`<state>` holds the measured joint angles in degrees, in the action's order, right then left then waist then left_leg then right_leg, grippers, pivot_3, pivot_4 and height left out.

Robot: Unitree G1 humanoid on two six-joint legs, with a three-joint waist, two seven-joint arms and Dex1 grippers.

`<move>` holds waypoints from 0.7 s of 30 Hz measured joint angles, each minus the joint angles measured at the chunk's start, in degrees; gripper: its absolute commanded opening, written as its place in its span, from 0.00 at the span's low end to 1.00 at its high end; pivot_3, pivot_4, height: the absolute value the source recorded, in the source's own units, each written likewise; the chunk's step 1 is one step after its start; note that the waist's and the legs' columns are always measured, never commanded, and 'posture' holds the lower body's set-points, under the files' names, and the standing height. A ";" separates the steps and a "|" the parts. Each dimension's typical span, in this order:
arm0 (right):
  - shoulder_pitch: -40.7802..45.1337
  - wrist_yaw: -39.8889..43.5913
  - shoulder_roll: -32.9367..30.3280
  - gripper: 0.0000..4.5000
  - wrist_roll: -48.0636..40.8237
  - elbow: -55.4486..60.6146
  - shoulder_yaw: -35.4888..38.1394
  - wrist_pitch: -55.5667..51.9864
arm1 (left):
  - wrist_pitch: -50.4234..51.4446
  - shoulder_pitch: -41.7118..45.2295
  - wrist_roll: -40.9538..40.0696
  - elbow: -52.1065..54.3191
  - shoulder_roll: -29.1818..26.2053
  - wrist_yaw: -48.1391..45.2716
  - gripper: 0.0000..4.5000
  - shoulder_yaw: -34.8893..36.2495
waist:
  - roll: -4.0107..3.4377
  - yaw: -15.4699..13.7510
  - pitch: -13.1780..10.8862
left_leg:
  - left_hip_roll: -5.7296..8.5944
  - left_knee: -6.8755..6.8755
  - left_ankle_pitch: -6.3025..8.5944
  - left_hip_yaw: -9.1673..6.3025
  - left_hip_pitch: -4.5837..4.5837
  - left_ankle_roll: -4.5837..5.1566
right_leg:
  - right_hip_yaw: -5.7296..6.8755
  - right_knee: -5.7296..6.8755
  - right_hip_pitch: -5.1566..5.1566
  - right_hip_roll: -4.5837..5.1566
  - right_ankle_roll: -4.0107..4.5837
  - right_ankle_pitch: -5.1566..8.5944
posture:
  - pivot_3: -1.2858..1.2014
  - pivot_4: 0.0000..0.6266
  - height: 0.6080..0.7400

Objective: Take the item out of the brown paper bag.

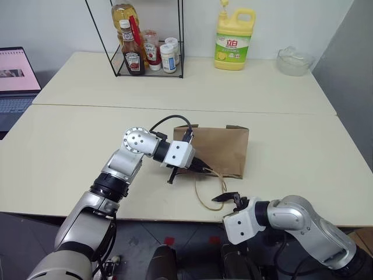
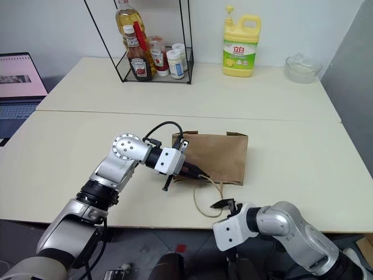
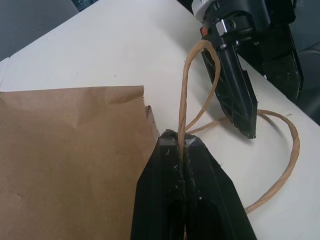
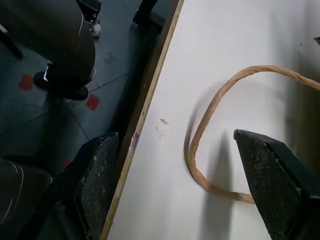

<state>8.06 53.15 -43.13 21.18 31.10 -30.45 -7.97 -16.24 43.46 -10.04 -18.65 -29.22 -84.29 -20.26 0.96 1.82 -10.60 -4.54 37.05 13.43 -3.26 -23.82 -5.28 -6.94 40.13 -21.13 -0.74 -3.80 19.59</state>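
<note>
Paper bags: one brown paper bag (image 1: 220, 150)
Loop handles: two
Detergent jugs: one (image 1: 233, 38)
Rack bottles: about five
Bowls: one (image 1: 294, 60)
Laptops: one (image 1: 16, 79)

Tall yellow plastic detergent jug (image 1: 233, 42) at the table's far edge: green-and-white label with red Chinese characters "立白". Dark sauce bottle with white cap (image 1: 133, 60) in the black wire rack: white keystone-shaped label, looks like Heinz, letters too small to be sure. Small white-capped jars (image 1: 168, 57) beside it: label text unreadable. Open laptop screen (image 1: 17, 71): pink page, text illegible.
</note>
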 measured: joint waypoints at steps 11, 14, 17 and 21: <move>1.50 3.60 5.83 0.86 -10.26 0.79 3.71 -12.08 | 0.85 -0.01 0.00 0.20 -0.29 -0.01 0.00 0.01 | 0.00 0.00 0.00 | 0.00 0.00 0.00 0.00 -0.01 0.00 | 0.00 0.02 0.00 0.00 0.00 0.00 | 0.52 0.24 1.00; 3.40 3.20 6.58 0.86 -12.85 1.74 6.95 -15.28 | 1.00 -0.03 0.00 0.54 -0.41 -0.05 0.00 0.02 | 0.00 -0.01 0.00 | 0.00 0.00 0.00 -0.01 -0.01 0.00 | 0.01 0.02 0.01 0.00 0.00 0.00 | 0.52 0.24 1.00; 4.45 2.43 7.62 0.86 -13.51 1.68 7.69 -16.88 | 1.22 -0.05 -0.01 1.20 -0.47 -0.06 0.00 0.03 | 0.00 -0.01 0.00 | 0.00 -0.02 0.00 -0.03 -0.02 0.00 | 0.03 0.00 -0.01 0.00 0.00 0.00 | 0.52 0.24 1.00; 4.86 1.95 6.25 0.86 -12.61 0.95 6.39 -16.31 | 1.83 -0.16 -0.01 1.42 -0.65 -0.07 0.00 0.04 | 0.00 0.01 0.00 | 0.01 -0.02 0.00 -0.02 -0.02 0.00 | 0.03 -0.01 -0.01 0.00 0.00 0.00 | 0.52 0.24 1.00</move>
<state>12.91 55.10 -36.88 8.57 32.05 -24.07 -24.28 -14.41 43.30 -10.05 -17.23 -29.88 -84.35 -20.23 0.96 1.82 -10.60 -4.53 37.02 13.43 -3.28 -23.84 -5.28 -6.91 40.12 -21.14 -0.74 -3.80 19.59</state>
